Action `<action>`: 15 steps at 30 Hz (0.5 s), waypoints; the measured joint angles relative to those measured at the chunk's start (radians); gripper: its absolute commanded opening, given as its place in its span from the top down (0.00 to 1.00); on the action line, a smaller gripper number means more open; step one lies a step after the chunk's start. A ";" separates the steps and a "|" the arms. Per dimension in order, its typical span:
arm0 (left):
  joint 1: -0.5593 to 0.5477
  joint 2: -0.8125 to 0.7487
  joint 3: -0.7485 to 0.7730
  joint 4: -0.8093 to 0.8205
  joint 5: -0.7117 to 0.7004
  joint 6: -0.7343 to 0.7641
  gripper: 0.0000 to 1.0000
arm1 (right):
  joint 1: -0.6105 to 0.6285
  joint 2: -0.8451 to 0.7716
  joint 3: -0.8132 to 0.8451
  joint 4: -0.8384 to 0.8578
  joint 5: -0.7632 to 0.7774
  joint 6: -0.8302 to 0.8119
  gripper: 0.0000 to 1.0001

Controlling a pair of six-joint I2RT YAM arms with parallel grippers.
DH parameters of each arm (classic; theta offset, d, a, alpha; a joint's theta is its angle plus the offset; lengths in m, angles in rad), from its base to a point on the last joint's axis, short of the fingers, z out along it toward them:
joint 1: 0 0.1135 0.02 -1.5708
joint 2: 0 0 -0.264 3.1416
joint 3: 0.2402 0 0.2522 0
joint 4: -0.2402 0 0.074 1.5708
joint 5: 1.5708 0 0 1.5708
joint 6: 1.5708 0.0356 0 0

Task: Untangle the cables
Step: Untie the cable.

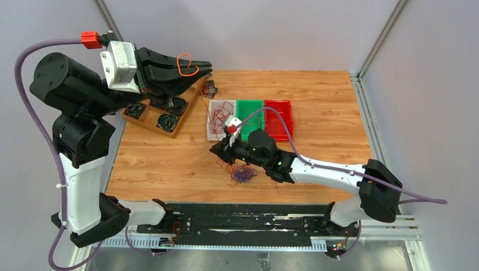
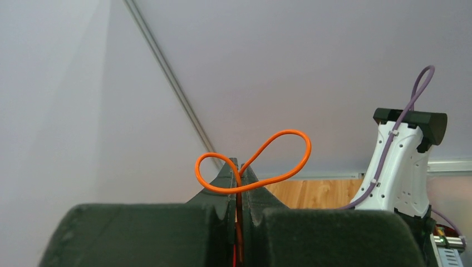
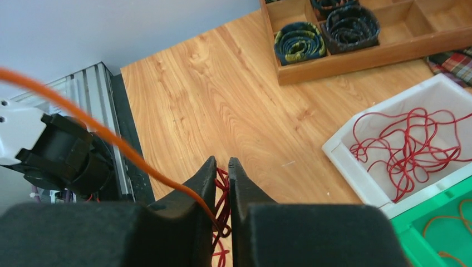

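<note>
The cables lie as a small clump (image 1: 242,174) of red and purple wires on the wooden table, just in front of my right gripper (image 1: 218,150). In the right wrist view that gripper (image 3: 222,167) has its jaws drawn in on several red strands (image 3: 222,196), and an orange cable (image 3: 83,119) runs into the jaws from the upper left. My left gripper (image 1: 199,69) is raised high at the back left. It is shut on the orange cable, whose end forms a loop (image 2: 278,156) sticking out past the fingertips (image 2: 229,169).
Three bins stand side by side behind the clump: a white bin (image 1: 210,121) with red wires, a green bin (image 1: 250,102) and a red bin (image 1: 290,118). A wooden tray (image 1: 149,125) with black coiled bundles sits at the back left, under the left arm. A plaid cloth (image 1: 210,87) lies beside it.
</note>
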 measured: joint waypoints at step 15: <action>0.000 0.034 0.084 0.092 -0.093 -0.009 1.00 | -0.001 0.064 -0.302 0.195 0.078 0.133 0.81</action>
